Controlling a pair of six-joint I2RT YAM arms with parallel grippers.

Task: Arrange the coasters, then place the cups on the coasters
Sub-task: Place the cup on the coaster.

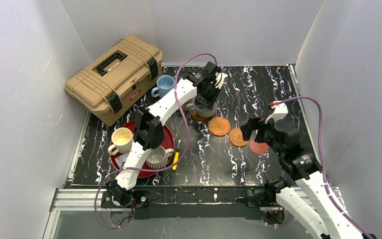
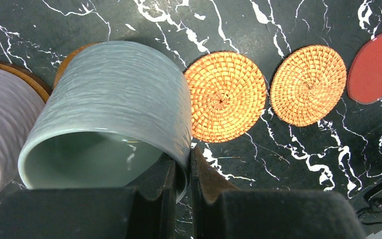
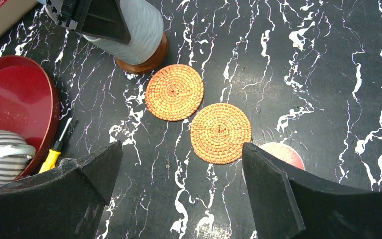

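across the middle of the table (image 1: 263,87) a coaster row is laid out: two wooden, then the woven coasters (image 2: 226,97) and the red coaster (image 2: 378,67). a third wooden one is not seen. the mauve mug (image 2: 0,134) is seated on a wooden coaster (image 2: 17,74). the grey-green mug (image 2: 109,109) looks seated on a second wooden coaster (image 3: 146,59), though contact can't be confirmed. left to do: the light blue mug (image 1: 164,85) by the toolbox (image 1: 114,77), plus the cream-yellow mug (image 1: 122,141) and ribbed mug (image 1: 158,157) in the red tray (image 3: 20,94). the left gripper (image 2: 181,169) is clamped on the grey-green mug's rim, one finger inside, one outside. the right gripper (image 3: 180,147) is held wide apart over the woven coasters, nothing gripped or touched.
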